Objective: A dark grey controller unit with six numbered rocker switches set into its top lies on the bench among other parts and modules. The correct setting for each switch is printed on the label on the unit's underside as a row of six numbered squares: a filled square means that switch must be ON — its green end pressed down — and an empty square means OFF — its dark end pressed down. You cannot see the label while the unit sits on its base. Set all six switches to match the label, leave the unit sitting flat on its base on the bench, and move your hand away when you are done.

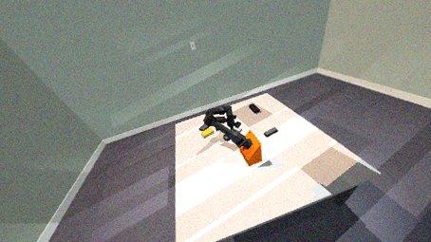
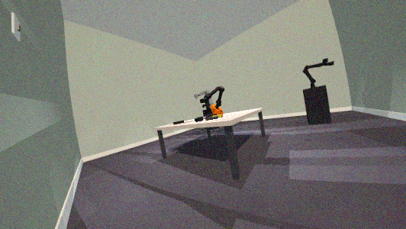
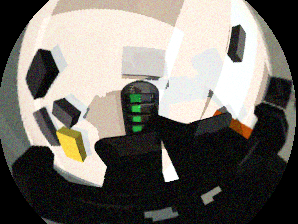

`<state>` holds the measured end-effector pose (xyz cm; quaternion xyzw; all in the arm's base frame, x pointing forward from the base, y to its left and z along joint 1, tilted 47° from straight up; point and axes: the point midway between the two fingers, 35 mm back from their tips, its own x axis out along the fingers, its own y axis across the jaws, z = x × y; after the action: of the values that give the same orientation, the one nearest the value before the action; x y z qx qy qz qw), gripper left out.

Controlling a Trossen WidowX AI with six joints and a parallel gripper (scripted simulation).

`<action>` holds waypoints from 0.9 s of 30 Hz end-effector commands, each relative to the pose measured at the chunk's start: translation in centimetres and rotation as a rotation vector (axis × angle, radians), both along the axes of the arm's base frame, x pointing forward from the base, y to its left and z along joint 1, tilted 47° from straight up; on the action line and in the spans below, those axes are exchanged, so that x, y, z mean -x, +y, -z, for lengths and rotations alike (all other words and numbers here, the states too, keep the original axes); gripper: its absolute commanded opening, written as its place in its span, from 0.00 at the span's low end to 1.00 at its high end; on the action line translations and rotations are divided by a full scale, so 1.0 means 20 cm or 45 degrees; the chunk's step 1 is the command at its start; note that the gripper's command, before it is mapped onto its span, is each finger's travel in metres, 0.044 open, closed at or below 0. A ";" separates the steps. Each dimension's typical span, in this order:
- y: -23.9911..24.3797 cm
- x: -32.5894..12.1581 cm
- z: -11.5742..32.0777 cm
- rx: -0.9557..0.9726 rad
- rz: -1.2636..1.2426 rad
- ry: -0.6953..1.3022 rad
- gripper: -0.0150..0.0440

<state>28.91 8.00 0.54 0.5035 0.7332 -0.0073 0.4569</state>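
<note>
The dark grey controller unit [image 3: 148, 107] [image 1: 227, 138] lies on the bench with its switch face up. In the wrist view four rocker switches show, each with green at its left end and dark at its right end. The fingers cover the lower part of the unit and its other switches. The underside label is hidden. My gripper [image 3: 153, 118] is shut and empty. In the wrist view its fingertips overlap the near end of the unit; whether they touch it I cannot tell.
A light grey flat module [image 3: 143, 61] lies just beyond the unit. A yellow block [image 3: 71, 144] [image 1: 207, 132] and several dark blocks lie at the left of the wrist view. Another dark block [image 3: 236, 43] is at upper right. An orange block [image 1: 252, 152] stands by the arm's base.
</note>
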 end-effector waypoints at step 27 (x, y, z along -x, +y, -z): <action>0.13 -0.02 0.08 0.032 0.113 0.129 0.25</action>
<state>29.64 10.09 -0.71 0.5276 0.7295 -0.0599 0.4310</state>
